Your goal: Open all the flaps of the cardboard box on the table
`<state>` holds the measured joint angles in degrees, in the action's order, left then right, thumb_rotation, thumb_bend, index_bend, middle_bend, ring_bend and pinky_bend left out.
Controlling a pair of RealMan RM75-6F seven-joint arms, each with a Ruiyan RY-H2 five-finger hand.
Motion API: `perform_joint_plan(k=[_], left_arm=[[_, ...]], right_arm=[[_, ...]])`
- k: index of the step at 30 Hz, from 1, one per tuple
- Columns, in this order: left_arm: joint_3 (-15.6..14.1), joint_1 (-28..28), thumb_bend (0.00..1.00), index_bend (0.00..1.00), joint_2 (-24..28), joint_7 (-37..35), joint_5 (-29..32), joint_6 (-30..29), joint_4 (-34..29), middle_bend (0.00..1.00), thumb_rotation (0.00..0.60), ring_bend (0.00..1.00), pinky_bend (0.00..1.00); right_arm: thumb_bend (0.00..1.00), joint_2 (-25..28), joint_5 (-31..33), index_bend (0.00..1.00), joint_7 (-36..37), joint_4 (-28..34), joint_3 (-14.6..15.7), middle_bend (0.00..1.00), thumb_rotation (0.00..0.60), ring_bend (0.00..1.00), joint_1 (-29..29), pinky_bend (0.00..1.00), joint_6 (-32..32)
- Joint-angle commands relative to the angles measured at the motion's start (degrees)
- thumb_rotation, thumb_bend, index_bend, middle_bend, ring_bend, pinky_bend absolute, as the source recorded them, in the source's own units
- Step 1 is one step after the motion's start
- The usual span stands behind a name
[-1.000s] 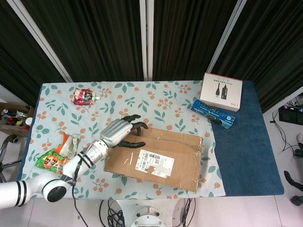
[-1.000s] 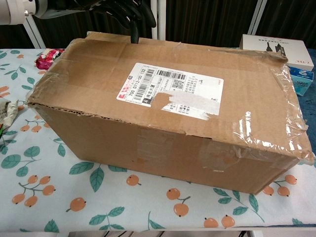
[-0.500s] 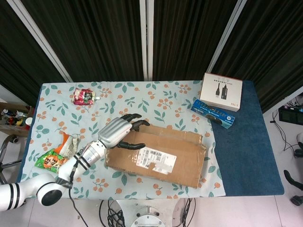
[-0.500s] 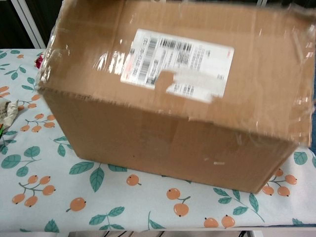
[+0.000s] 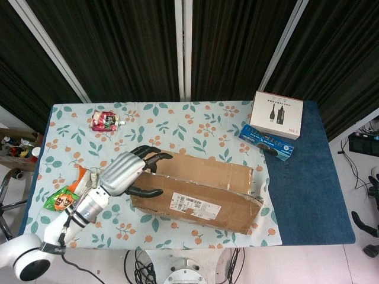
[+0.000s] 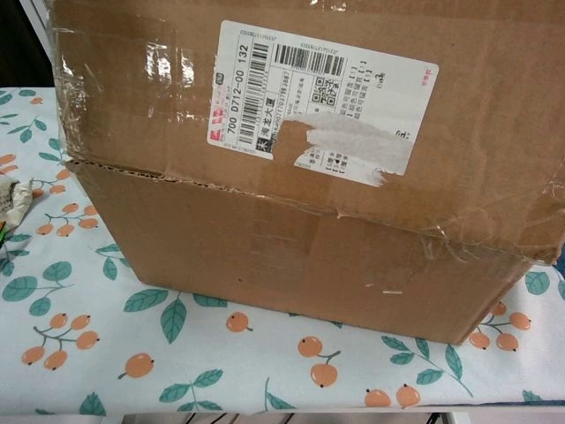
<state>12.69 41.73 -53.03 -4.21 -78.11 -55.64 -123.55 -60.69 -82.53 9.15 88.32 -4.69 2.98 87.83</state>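
The brown cardboard box (image 5: 204, 171) lies in the middle of the floral tablecloth. Its long top flap (image 5: 195, 201), bearing a white shipping label (image 5: 190, 203), is lifted and stands tilted toward the front edge. In the chest view this flap (image 6: 159, 106) fills the upper frame above the box's front wall (image 6: 265, 256), the label (image 6: 322, 102) facing the camera. My left hand (image 5: 125, 172) holds the flap at the box's left end, fingers over its far edge, thumb on the labelled face. The chest view does not show it. My right hand shows at the far right edge of the head view.
A red pouch (image 5: 105, 120) lies at the back left. Snack packets (image 5: 71, 193) sit beside my left forearm. A white carton (image 5: 276, 114) and a blue packet (image 5: 266, 141) rest at the back right, on a blue mat (image 5: 305, 189).
The labelled flap has swung up from lying flat to standing tilted toward the front. My left hand has moved left and nearer with it, still on the flap's left end.
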Motion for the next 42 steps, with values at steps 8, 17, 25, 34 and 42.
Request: perform_joint_plan(k=[8,17,25,34,42], left_arm=[[-8.5,-12.4,0.00,0.14,11.9,-7.1,-13.0,-7.8,-6.9,0.65,0.000,0.18,0.16],[-15.7,-20.8,0.00,0.13,15.9,-17.6,-23.0,-15.1,-2.7,0.65,0.000,0.18,0.16],[-13.1,-22.9,0.00,0.13,13.2,-10.4,-15.7,-18.6,5.2,0.23,0.257,0.15,0.17],[-13.6,-29.6,0.00,0.11,7.0,1.5,-7.3,-24.2,14.9,0.11,0.435,0.08,0.17],[-14.4,-32.9,0.00,0.11,4.8,-5.1,-10.2,-28.2,21.3,0.11,0.439,0.08,0.17]], right_arm=[[0.19,-0.4,-1.2,0.00,-2.1,1.8,0.1,0.00,0.600,0.00,-1.3,0.00,-0.8],[0.19,0.0,-1.2,0.00,-3.5,2.7,0.1,0.00,0.600,0.00,-1.3,0.00,-0.4],[0.19,1.9,-6.3,0.00,-6.2,6.8,0.4,0.00,0.600,0.00,-2.4,0.00,1.7],[0.19,8.9,-16.8,0.00,-14.7,21.9,0.4,0.00,0.600,0.00,-8.1,0.00,-2.2],[0.18,11.9,-13.9,0.00,-19.5,36.2,-1.5,0.00,0.600,0.00,-16.6,0.00,-15.8]])
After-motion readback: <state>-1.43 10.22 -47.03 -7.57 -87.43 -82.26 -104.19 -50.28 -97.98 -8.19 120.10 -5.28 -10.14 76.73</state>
